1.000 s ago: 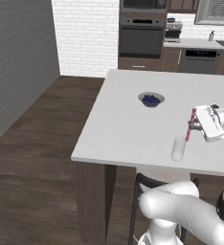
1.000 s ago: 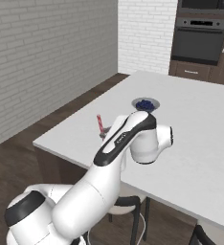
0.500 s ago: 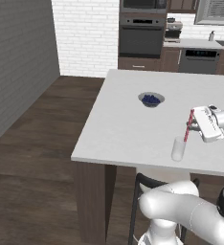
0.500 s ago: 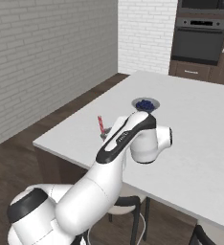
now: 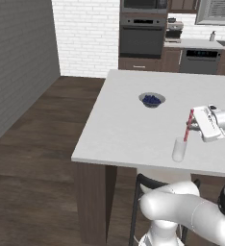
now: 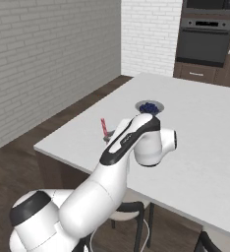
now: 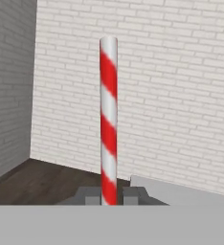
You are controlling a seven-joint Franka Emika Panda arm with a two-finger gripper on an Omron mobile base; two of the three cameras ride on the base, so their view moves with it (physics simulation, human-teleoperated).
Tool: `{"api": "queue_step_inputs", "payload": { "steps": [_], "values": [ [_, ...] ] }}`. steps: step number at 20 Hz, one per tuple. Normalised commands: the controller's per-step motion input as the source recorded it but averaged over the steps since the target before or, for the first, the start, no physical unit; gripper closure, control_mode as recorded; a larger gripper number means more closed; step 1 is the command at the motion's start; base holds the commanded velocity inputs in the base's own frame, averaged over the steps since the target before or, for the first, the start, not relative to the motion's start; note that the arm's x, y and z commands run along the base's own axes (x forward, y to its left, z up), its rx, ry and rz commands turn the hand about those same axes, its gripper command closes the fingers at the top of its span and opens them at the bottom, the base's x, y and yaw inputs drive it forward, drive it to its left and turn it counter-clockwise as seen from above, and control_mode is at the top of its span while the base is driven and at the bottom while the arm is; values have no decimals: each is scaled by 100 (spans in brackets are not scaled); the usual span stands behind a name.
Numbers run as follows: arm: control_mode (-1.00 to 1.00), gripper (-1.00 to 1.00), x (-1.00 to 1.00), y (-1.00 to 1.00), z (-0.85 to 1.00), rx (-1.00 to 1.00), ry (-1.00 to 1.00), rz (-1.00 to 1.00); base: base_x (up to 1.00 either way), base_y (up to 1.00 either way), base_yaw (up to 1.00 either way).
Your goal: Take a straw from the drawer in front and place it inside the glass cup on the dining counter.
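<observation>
My gripper is shut on the straw, a red and white striped stick held almost upright with a slight tilt. Right under it the clear glass cup stands near the front edge of the white dining counter. The straw's lower end reaches the cup's rim; I cannot tell whether it is inside. In the hand view the straw rises between the two dark fingertips. From the right base view the straw pokes up beside my arm, which covers the cup. The drawer is out of view.
A small bowl with blue contents sits further back on the counter, also. A dark stool stands under the counter's front edge. Ovens and dark cabinets line the far wall.
The gripper and the straw have moved slightly toward the glass cup. The cup and bowl have not moved.
</observation>
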Motion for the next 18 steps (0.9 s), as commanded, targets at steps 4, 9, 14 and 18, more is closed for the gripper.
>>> {"api": "queue_step_inputs", "payload": {
  "steps": [4, 9, 14, 18],
  "values": [
    [-100, 100, 5, -2, -2, 0, 0, 0, 0, 0, 0],
    [-100, 100, 7, -7, -7, 0, 0, 0, 0, 0, 0],
    [-100, 100, 0, -3, -10, 0, 0, 0, 0, 0, 0],
    [-100, 100, 1, -4, -5, 0, 0, 0, 0, 0, 0]
  ]
}}
